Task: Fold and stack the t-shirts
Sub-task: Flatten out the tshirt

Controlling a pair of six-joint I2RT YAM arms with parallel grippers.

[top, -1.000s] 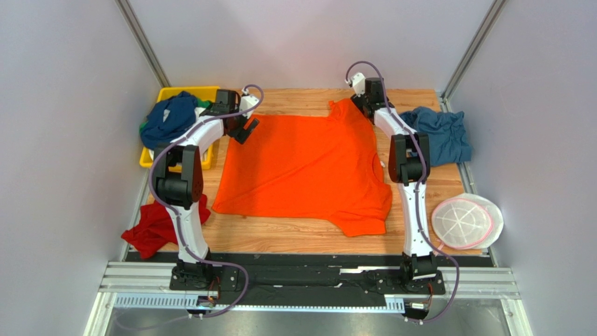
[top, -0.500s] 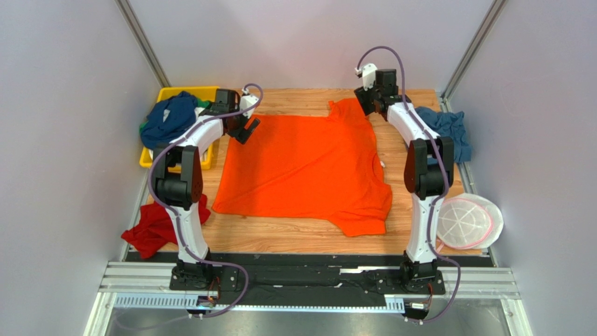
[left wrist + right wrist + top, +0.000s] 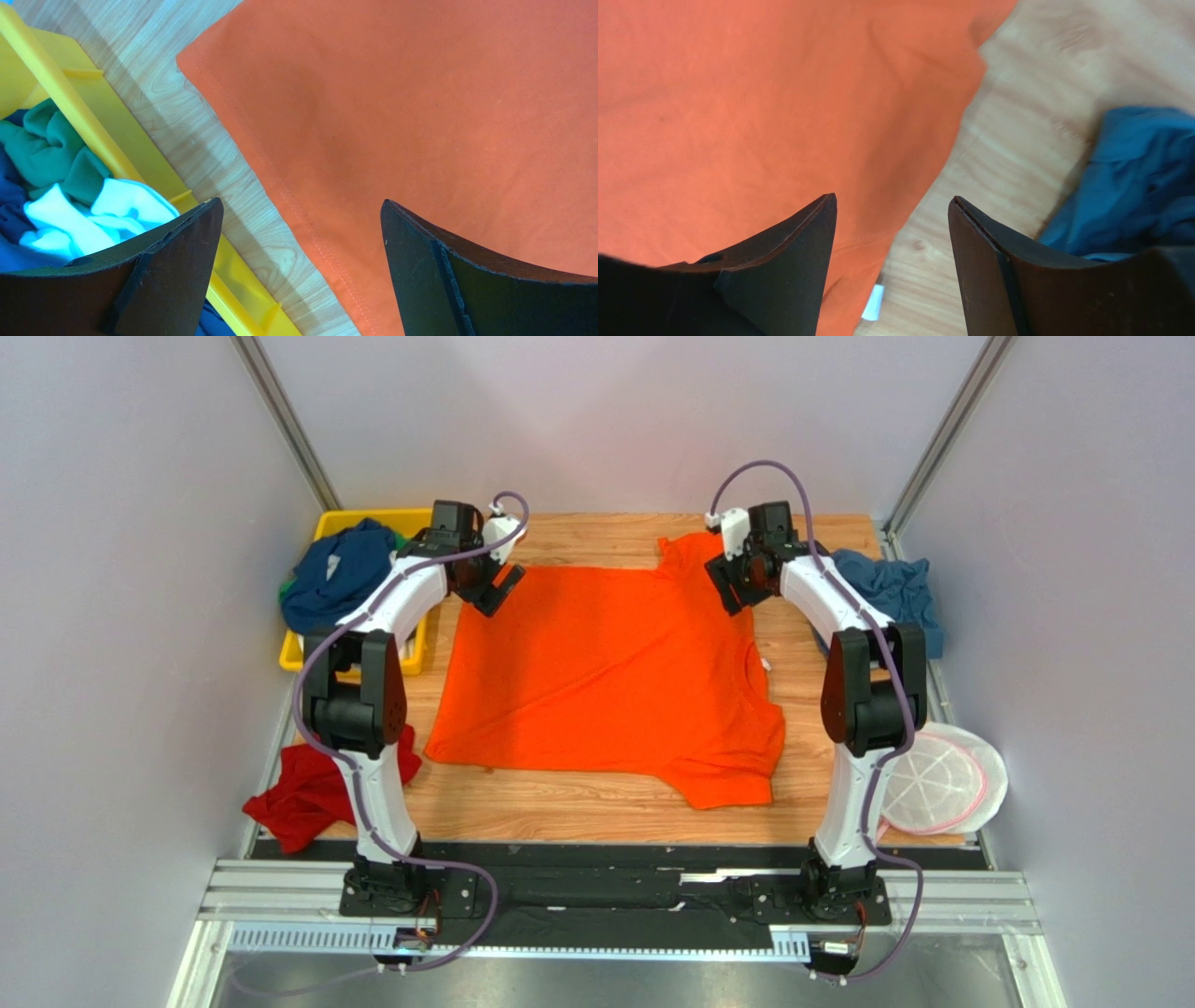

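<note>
Fingers [image 3: 172, 269] of the left gripper [image 3: 298, 210] stand wide apart with nothing between them, poised over the far left edge of the orange t-shirt [image 3: 610, 665], whose stitched hem runs between the two dark tips in the wrist view. The right gripper [image 3: 892, 199] is likewise parted and holds nothing, its fingers [image 3: 787, 266] straddling the shirt's far right edge near the far sleeve, with a small white label [image 3: 873, 302] showing on the wood beside the cloth. The orange shirt lies spread nearly flat across the middle of the wooden table [image 3: 589, 812], one sleeve pointing to the near right. A crumpled steel-blue t-shirt [image 3: 898, 595] sits at the table's far right, apart from the orange one. A red t-shirt [image 3: 302, 791] is bunched at the near left edge. The yellow tray [image 3: 400, 515] at the far left holds a navy t-shirt [image 3: 337, 574] heaped with a green t-shirt [image 3: 56, 150] and a white t-shirt [image 3: 91, 217]. A round white-and-pink disc [image 3: 937, 781] rests at the near right.
</note>
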